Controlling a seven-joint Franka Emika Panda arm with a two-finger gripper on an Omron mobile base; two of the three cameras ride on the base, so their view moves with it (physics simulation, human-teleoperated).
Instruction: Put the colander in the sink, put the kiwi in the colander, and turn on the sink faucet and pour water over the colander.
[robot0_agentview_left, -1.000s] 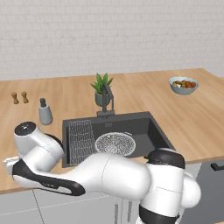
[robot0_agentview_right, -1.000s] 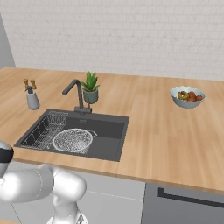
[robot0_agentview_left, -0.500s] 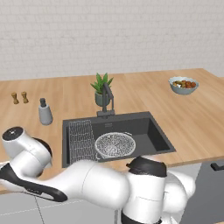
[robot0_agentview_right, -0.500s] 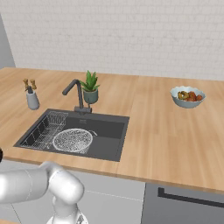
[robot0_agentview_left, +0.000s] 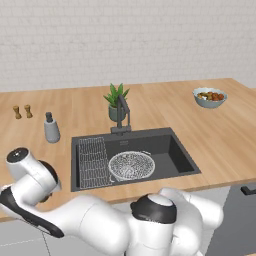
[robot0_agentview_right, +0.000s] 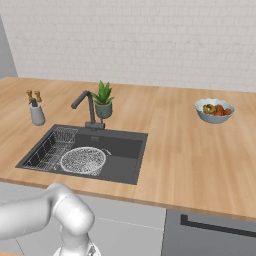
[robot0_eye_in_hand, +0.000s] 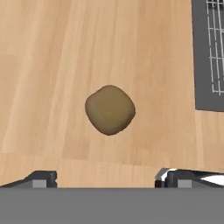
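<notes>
Step 1 of 3 looks done: the round white-silver mesh colander (robot0_agentview_left: 131, 165) sits in the dark grey rectangular sink (robot0_agentview_left: 172, 152), beside a flat wire rack (robot0_agentview_left: 93, 161), with nothing in it. The small brown fuzzy kiwi (robot0_eye_in_hand: 110, 109) lies on the wooden desk (robot0_eye_in_hand: 65, 52), directly ahead of the wide-open, empty tool (robot0_eye_in_hand: 106, 178). Kiwi and faucet remain.

Matt wooden worktop (robot0_eye_in_hand: 52, 65), dull brown kiwi (robot0_eye_in_hand: 110, 109) (rough-looking), silvery wire-mesh colander (robot0_agentview_left: 131, 165), dark matt sink (robot0_agentview_left: 170, 150).
</notes>
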